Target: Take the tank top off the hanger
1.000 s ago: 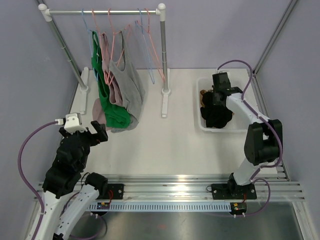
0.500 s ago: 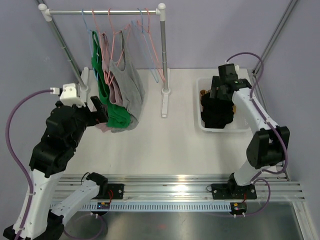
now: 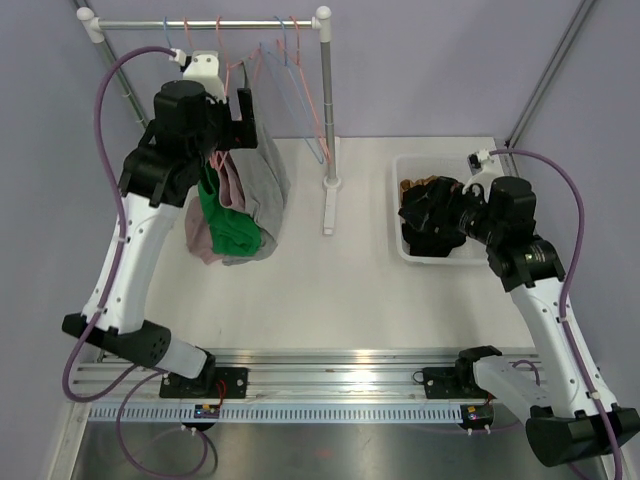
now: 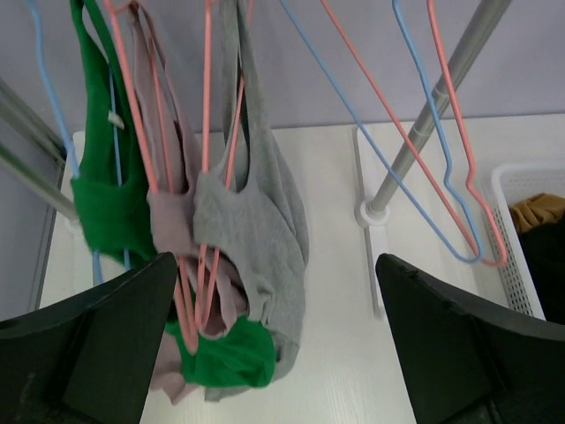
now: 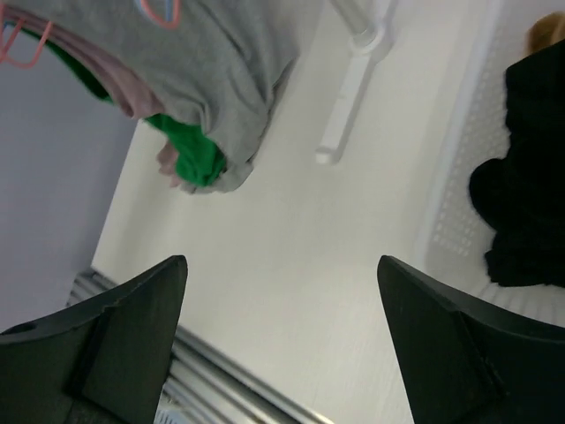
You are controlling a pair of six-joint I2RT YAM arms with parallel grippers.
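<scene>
We see the left pincer (image 3: 243,108) raised high beside the rack, its two fingers spread apart with nothing between them, poised just in front of the hanging clothes; in the left wrist view the dark fingers (image 4: 97,340) frame the garments from either side without touching them. The grey tank top (image 4: 256,221) hangs on a pink hanger (image 4: 208,132) from the rail (image 3: 205,24), its bunched lower part sagging toward the worktop (image 3: 330,280); just beside it, to its left in the wrist view, hang a pink top (image 4: 168,212) and a green top (image 4: 101,203), all three pressed together. Empty pink and blue hangers (image 4: 424,150) dangle farther along the rail, near the rack's upright post (image 3: 327,120).

The right pincer (image 3: 440,212) hovers over the white bin (image 3: 400,215) at the worktop's right side, which holds dark clothing (image 3: 432,235) and something tan (image 3: 415,188); in the right wrist view its fingers (image 5: 115,340) stand wide apart and grip nothing, looking across the worktop toward the grey tank top and the rack's foot (image 5: 340,115).
</scene>
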